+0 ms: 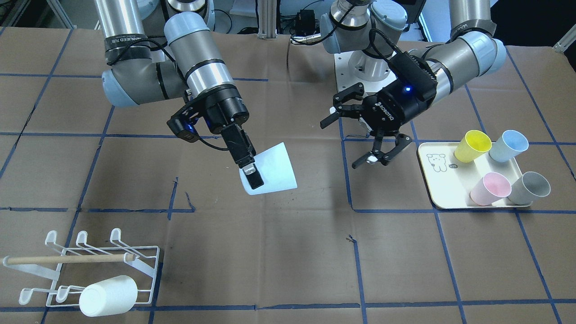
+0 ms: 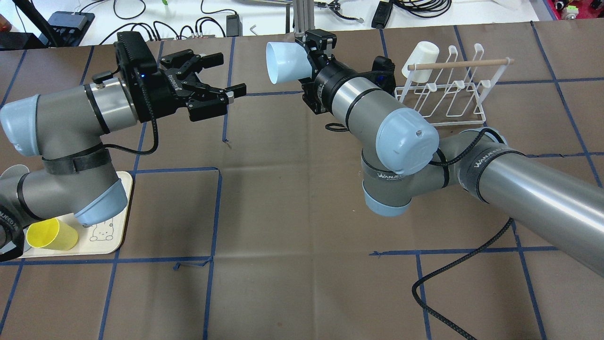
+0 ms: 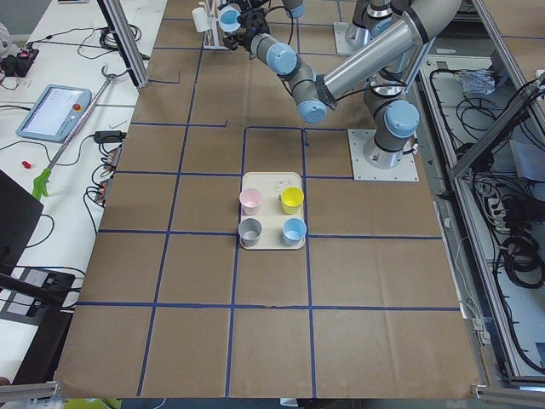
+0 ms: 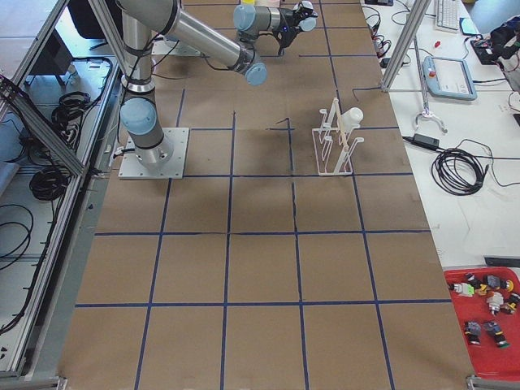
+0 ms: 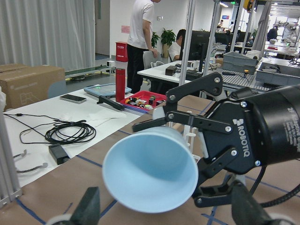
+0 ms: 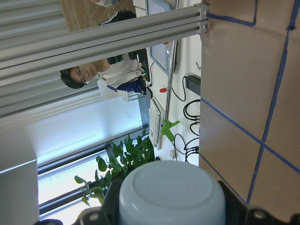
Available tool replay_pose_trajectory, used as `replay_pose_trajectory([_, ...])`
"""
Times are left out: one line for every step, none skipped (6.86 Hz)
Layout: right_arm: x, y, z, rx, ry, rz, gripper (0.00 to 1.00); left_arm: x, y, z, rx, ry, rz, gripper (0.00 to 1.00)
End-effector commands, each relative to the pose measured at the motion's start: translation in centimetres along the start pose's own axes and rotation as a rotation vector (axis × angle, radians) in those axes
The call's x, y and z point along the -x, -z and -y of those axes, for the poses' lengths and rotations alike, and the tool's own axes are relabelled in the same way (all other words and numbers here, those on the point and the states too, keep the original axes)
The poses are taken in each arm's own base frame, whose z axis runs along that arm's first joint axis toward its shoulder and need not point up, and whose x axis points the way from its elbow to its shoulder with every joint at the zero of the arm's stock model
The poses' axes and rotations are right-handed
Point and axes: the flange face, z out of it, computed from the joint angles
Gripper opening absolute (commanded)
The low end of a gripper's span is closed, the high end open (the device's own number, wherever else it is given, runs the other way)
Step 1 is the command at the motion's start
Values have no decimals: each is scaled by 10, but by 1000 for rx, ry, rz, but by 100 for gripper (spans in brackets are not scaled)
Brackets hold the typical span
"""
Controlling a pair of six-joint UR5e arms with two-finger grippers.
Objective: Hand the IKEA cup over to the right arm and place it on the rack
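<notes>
My right gripper (image 1: 255,174) is shut on a pale blue cup (image 1: 272,168) and holds it tilted above the middle of the table. In the overhead view the right gripper (image 2: 307,57) grips the cup (image 2: 283,62) near its base, with the cup's mouth facing my left gripper (image 2: 229,74). My left gripper (image 1: 339,145) is open and empty, a short gap from the cup. The left wrist view shows the cup's open mouth (image 5: 150,173) close ahead. The right wrist view shows the cup's base (image 6: 171,197). The white wire rack (image 1: 90,265) stands on the robot's right side (image 2: 448,94).
A white cup (image 1: 108,294) lies on the rack. A cream tray (image 1: 438,180) on the robot's left side holds a yellow cup (image 1: 472,145), a blue cup (image 1: 508,145), a pink cup (image 1: 490,188) and a grey cup (image 1: 530,188). A black cable (image 2: 453,302) hangs from my right arm above the table.
</notes>
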Motion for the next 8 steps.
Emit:
replay_pose_trajectory([18, 4, 58, -76, 332, 16, 28, 42, 35, -6, 48, 29, 164, 99])
replay_pose_trajectory([25, 7, 85, -75, 471, 18, 24, 58, 39, -8, 114, 96, 280, 99])
replay_pose_trajectory([31, 11, 111, -101, 634, 13, 22, 77, 39, 6, 154, 166, 402, 99])
replay_pose_trajectory([36, 15, 136, -131, 808, -3, 19, 86, 28, 28, 224, 240, 430, 99])
replay_pose_trajectory([39, 21, 163, -173, 980, -33, 19, 91, 8, 51, 389, 284, 563, 99])
replay_pose_trajectory([43, 28, 192, -224, 1149, -76, 17, 87, -15, 81, 539, 326, 646, 99])
replay_pose_trajectory([47, 37, 217, -264, 1324, -125, 16, 75, -30, 103, 656, 425, 681, 99])
replay_pose_trajectory([45, 43, 246, -285, 1451, -195, 16, 58, -32, 108, 815, 501, 721, 99])
